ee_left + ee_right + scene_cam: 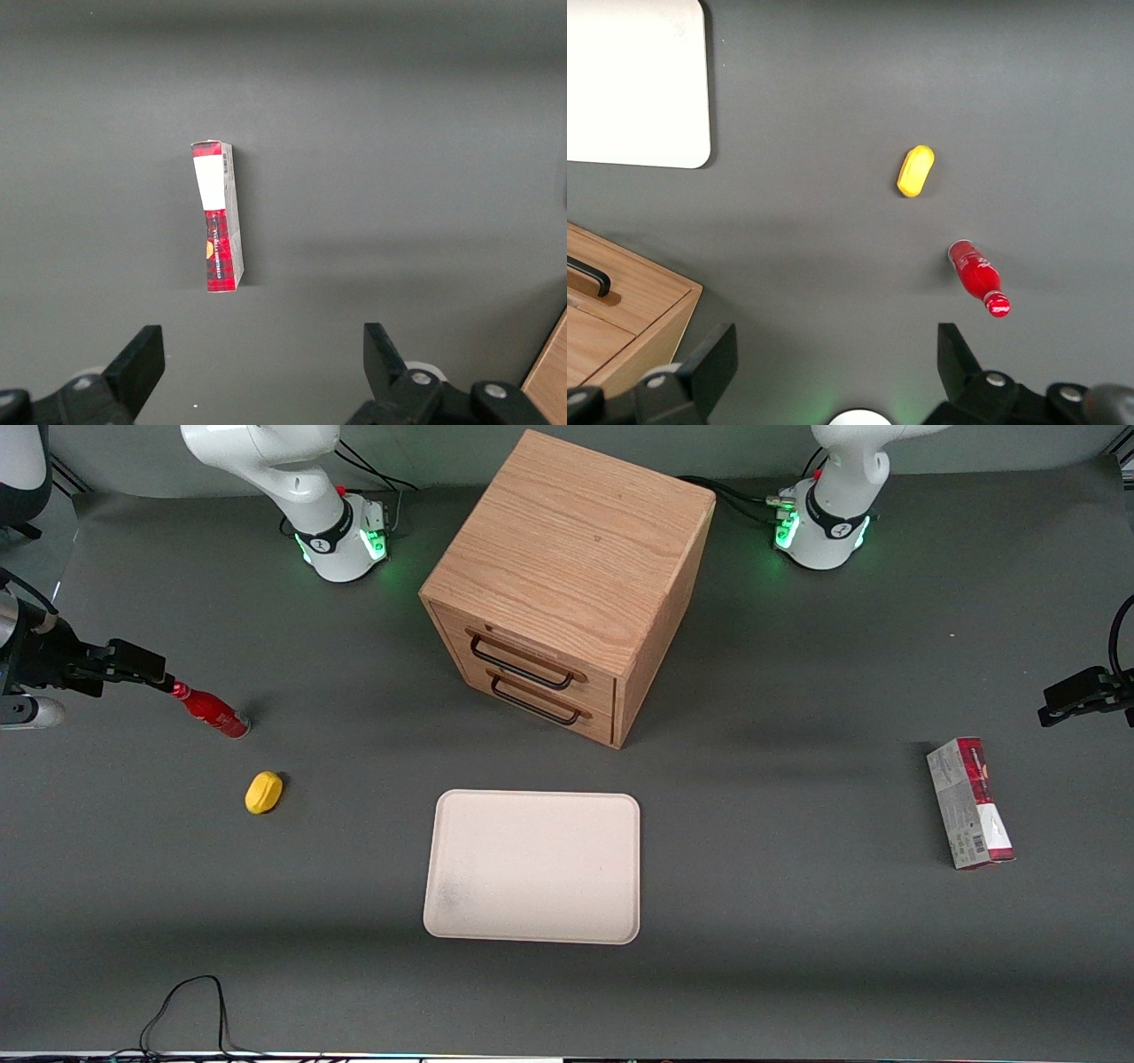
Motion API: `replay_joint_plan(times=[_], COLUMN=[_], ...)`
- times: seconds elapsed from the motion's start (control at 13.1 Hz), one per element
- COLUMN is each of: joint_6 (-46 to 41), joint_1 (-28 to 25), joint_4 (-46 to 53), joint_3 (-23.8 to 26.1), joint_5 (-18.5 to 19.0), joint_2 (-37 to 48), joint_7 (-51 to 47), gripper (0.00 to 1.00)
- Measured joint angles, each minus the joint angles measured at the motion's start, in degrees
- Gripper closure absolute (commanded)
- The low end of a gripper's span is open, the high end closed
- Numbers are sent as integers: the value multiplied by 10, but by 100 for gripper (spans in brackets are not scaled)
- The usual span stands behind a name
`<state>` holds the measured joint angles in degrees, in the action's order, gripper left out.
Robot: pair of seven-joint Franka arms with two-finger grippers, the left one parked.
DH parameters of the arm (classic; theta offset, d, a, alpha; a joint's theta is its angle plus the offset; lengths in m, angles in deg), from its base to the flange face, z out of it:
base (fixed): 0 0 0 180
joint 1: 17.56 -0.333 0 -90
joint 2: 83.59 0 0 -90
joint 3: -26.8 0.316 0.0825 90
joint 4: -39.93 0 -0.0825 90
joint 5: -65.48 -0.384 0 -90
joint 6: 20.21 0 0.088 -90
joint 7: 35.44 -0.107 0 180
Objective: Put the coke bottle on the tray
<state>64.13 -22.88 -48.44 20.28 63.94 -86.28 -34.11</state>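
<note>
Front view: the gripper (133, 666) hovers at the frame's left edge, above the upright coke bottle (211, 712) on the table (797, 921); the tray (533, 866) lies bare at lower centre. Right wrist view: fingers (957, 352) spread apart, empty, the bottle (977, 277) between them and the yellow lump (915, 171)

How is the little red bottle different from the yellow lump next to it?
The coke bottle is red, long and slim with a narrow neck; the yellow lump is short and rounded. The bottle is farther from the front camera than the lump and closer to the gripper, whose fingers are open. Both sit on the grey table, off the tray.
</note>
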Motion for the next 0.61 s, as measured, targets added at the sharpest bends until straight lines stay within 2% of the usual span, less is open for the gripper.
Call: replay_joint_plan(times=[0.61], joint_6=[-12], joint_1=[0], joint_4=[0], joint_3=[0], joint_5=[0], joint_2=[0], joint_7=[0], gripper=[0])
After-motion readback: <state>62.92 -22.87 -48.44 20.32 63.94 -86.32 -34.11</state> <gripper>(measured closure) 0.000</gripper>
